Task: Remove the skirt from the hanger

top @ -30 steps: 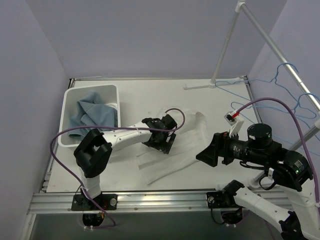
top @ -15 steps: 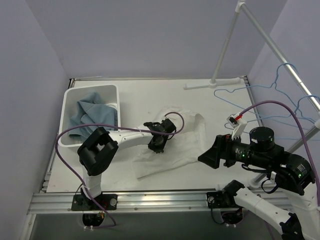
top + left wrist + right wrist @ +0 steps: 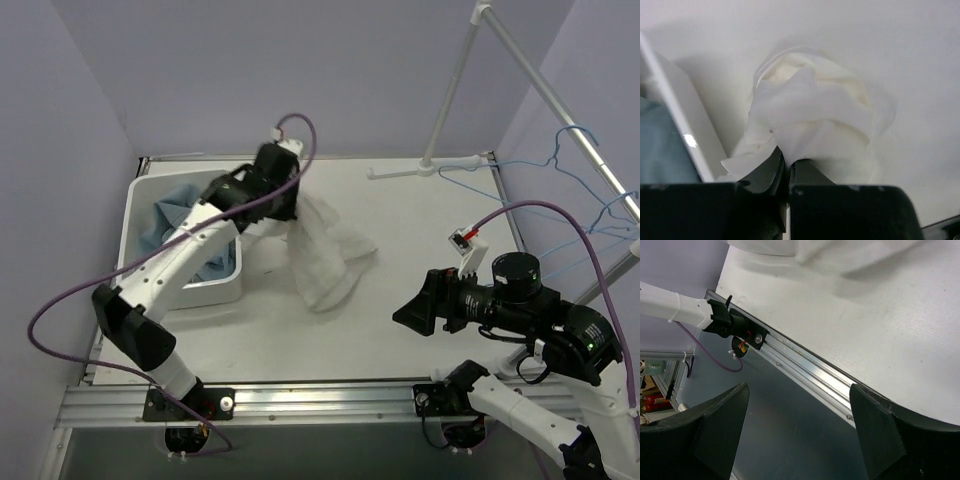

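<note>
The white skirt point(image 3: 325, 250) hangs bunched from my left gripper point(image 3: 268, 195), its lower end touching the table beside the bin. In the left wrist view the gripper point(image 3: 787, 160) is shut on a fold of the skirt point(image 3: 815, 110), which droops below it. Blue wire hangers point(image 3: 556, 150) hang on the rack at the right, apart from the skirt. My right gripper point(image 3: 415, 310) hovers high at the front right, over the table's near edge, and in the right wrist view the gripper point(image 3: 799, 387) is open and holds nothing.
A white bin point(image 3: 225, 290) with blue cloth point(image 3: 180, 215) in it stands at the left, right beside the raised skirt. The white rack pole point(image 3: 450, 90) rises at the back right. The aluminium rail point(image 3: 805, 367) runs along the table's front edge.
My left gripper shut on the skirt lying flat on the table, then lifted it up and back toward the bin. The right arm has barely moved.
</note>
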Controlling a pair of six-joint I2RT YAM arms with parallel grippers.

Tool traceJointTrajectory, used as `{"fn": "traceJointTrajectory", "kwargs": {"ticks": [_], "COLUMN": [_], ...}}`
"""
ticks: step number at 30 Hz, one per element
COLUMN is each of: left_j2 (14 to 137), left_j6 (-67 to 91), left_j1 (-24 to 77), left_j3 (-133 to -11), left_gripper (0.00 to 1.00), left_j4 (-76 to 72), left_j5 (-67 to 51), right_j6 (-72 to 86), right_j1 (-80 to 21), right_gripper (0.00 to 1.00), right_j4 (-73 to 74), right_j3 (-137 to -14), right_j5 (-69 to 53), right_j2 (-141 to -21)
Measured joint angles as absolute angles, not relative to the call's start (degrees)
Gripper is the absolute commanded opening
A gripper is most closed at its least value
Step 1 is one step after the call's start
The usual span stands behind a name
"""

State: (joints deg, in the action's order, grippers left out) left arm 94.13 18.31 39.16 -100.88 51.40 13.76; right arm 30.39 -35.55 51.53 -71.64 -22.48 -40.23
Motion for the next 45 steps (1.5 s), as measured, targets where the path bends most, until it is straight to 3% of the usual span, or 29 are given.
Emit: {"fn": "traceJointTrajectory", "kwargs": {"ticks": [7, 12, 35, 45], "left_j2": [86.2, 82.5, 81.5, 80.3], "left_j6": [13.3, 10.6, -0.8, -5.9], "left_j1": [29.1, 23.3, 20.4, 20.0], "left_j3": [-122.4, -128.1, -135.0, -121.2], "left_gripper": [0.02, 0.02, 0.02, 0.02], "left_j4": [57.4, 61.9, 67.7, 62.2], "left_j5": [15.0, 15.4, 34.5, 31.7], "right_j6": [30.3, 29.9, 27.3, 26.9], "right_j1": [-35.6, -35.6, -35.6, -35.6], "right_gripper": [0.77, 0.77, 0.77, 0.77], "right_j4": [49.8, 48.9, 48.2, 48.0], "right_j3": [-71.2, -71.0, -69.9, -69.1], "right_j5": [-22.5, -23.0, -24.9, -24.9], "right_j2": [-41.5, -42.7, -44.1, -44.1]}}
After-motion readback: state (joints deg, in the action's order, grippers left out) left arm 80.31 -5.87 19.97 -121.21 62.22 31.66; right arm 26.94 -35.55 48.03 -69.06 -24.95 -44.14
